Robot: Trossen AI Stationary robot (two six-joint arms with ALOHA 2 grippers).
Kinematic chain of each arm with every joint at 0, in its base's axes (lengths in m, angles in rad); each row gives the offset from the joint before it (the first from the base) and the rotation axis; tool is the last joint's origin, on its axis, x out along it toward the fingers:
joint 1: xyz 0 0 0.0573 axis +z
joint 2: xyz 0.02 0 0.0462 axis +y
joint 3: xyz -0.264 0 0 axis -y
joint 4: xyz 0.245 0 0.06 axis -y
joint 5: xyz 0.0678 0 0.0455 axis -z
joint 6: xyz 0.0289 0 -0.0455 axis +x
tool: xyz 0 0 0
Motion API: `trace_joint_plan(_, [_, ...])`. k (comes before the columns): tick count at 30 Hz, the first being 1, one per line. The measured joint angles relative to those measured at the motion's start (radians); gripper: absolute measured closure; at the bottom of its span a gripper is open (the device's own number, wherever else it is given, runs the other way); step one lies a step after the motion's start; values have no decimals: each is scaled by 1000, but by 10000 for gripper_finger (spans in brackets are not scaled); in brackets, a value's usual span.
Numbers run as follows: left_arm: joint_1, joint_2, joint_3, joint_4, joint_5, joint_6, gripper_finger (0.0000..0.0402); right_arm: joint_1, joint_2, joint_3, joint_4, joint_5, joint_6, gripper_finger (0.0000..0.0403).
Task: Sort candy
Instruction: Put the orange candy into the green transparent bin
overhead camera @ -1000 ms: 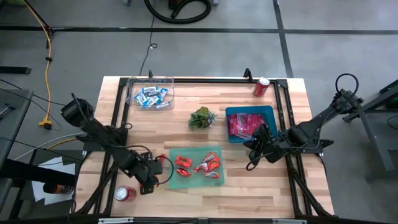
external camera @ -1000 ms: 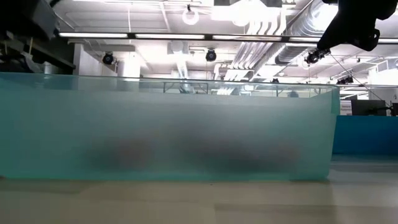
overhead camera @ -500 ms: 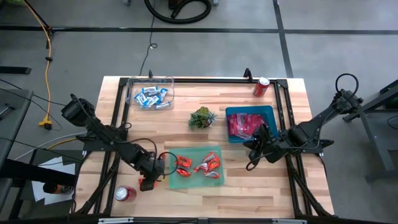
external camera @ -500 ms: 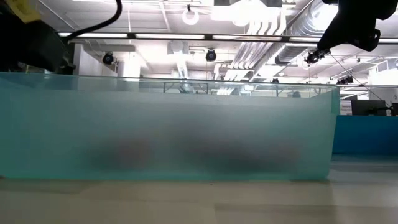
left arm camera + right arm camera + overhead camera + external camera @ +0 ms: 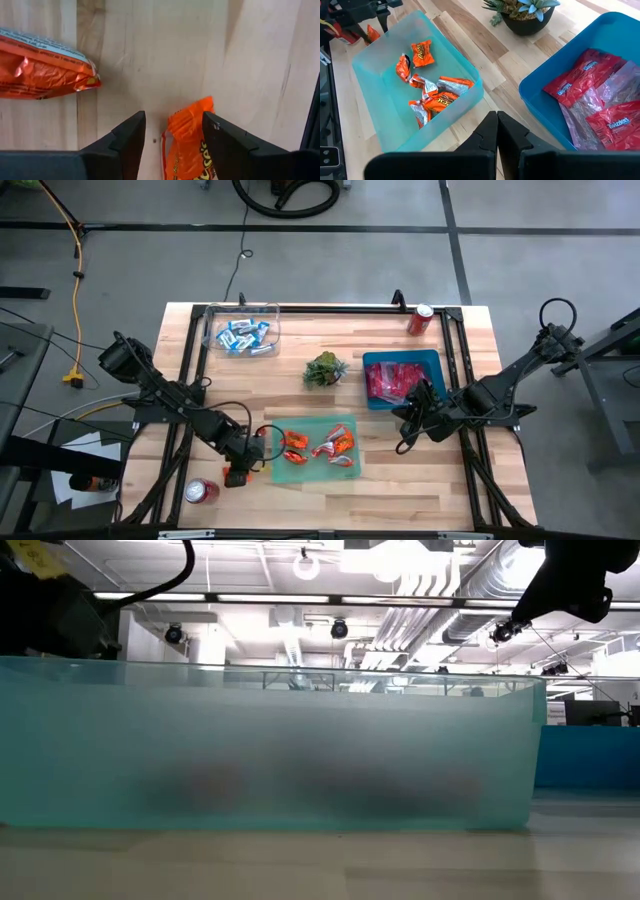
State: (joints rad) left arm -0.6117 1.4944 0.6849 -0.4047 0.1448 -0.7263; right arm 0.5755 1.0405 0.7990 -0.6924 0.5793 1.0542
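My left gripper (image 5: pixel 174 134) is open and points down at the wood just left of the teal tray (image 5: pixel 345 427). One small orange candy (image 5: pixel 187 142) lies flat on the table between its fingers, and a second orange candy (image 5: pixel 45 65) lies farther off. More orange candies (image 5: pixel 427 90) lie in the teal tray. My right gripper (image 5: pixel 496 126) is shut and hangs above the table between the teal tray and the blue tray (image 5: pixel 432 360), touching nothing. My left gripper comes from above with a finger on each side of the orange candy. One finger (image 5: pixel 222 137) stands right against the wrapper's edge (image 5: pixel 204 107); whether it touches, I cannot tell. The candy lies flat on the wood.
The blue tray holds red and pink candy (image 5: pixel 392 380). A clear box (image 5: pixel 240 332) at the far left holds blue-and-white candy. A small plant (image 5: pixel 325 370) stands mid-table. Red cans stand at the far right (image 5: pixel 420 318) and near left (image 5: pixel 202 491).
My left gripper has moved toward the teal tray's left side and sunk lower, tipping more steeply down. It now stands over the loose orange candy beside the tray. My right arm has kept still.
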Motion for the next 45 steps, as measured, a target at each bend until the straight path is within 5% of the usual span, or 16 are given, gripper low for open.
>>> trace_joint_plan(15, [1, 0, 0, -1, 65, 17, 390, 0, 0, 0, 0, 0, -1, 403])
trace_joint_plan(26, [83, -139, 38, -121, 123, -46, 401, 0, 0, 0, -4, 0, -1, 403])
trace_joint_plan(30, [128, -281, 86, -192, 18, -47, 401, 0, 0, 0, -7, 0, -1, 403])
trace_joint_plan(38, [206, -485, 174, -211, -397, -57, 402, 0, 0, 0, -6, 1, 2, 403])
trace_joint_plan(45, [237, -502, 183, 108, -552, 68, 401, 0, 0, 0, -2, 1, 3, 403])
